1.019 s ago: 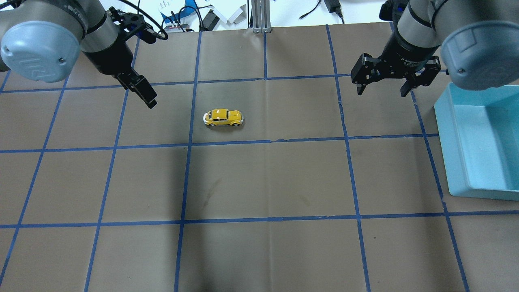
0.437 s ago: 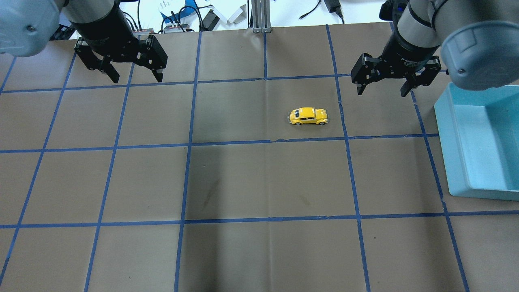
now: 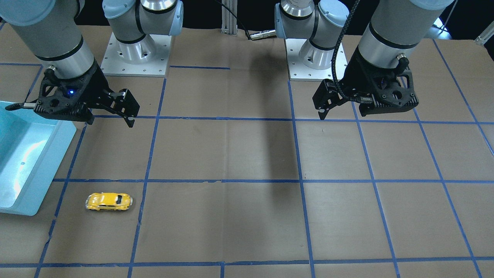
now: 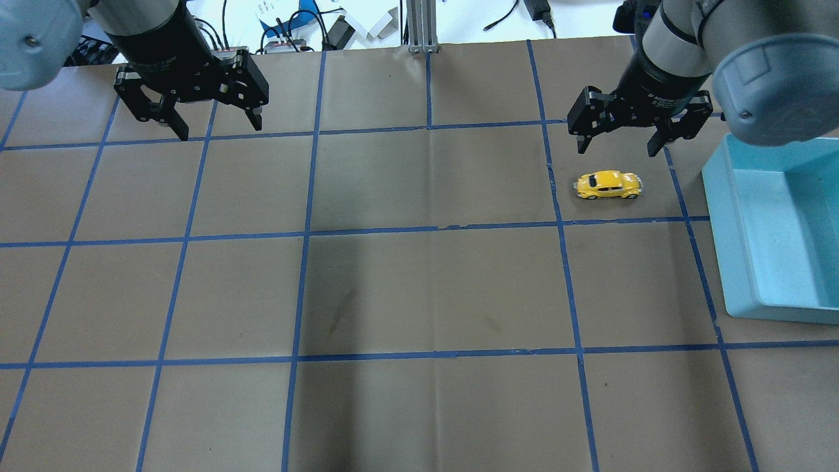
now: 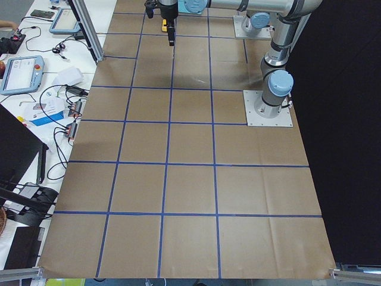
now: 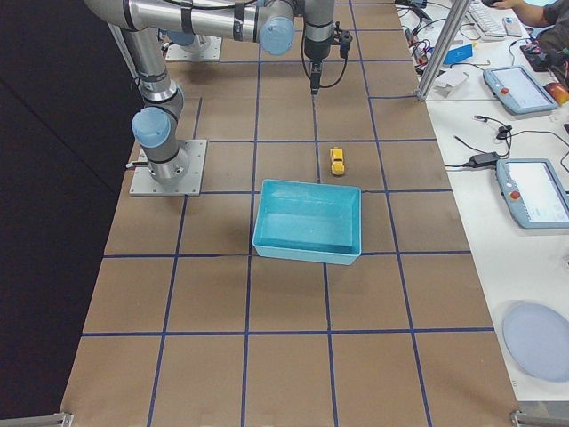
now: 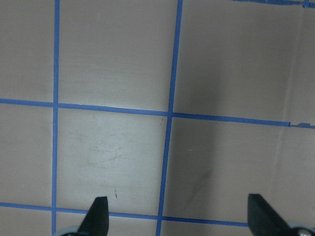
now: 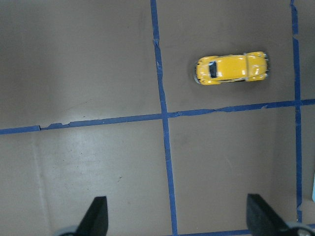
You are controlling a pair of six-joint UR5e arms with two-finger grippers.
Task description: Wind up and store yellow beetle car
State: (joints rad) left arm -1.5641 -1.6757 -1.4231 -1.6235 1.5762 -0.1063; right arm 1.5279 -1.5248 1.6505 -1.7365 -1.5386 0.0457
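Note:
The yellow beetle car (image 4: 608, 185) stands on its wheels on the brown table, alone, a short way left of the light blue bin (image 4: 734, 229). It also shows in the front view (image 3: 109, 202), the right side view (image 6: 337, 160) and the right wrist view (image 8: 231, 68). My right gripper (image 4: 619, 149) hangs open and empty above the table, just behind the car and apart from it. My left gripper (image 4: 218, 128) is open and empty at the far left, far from the car. The left wrist view shows only its fingertips (image 7: 98, 214) over bare table.
The bin (image 3: 63, 144) is empty and sits well in from the table's right edge (image 6: 307, 253). An aluminium post (image 4: 419, 26) and cables and devices lie beyond the far edge. Blue tape lines grid the brown table cover.
The car has rolled to the right, from the table's middle to just in front of my right gripper. My left gripper has turned and drawn back to the far left. My right gripper has not moved.

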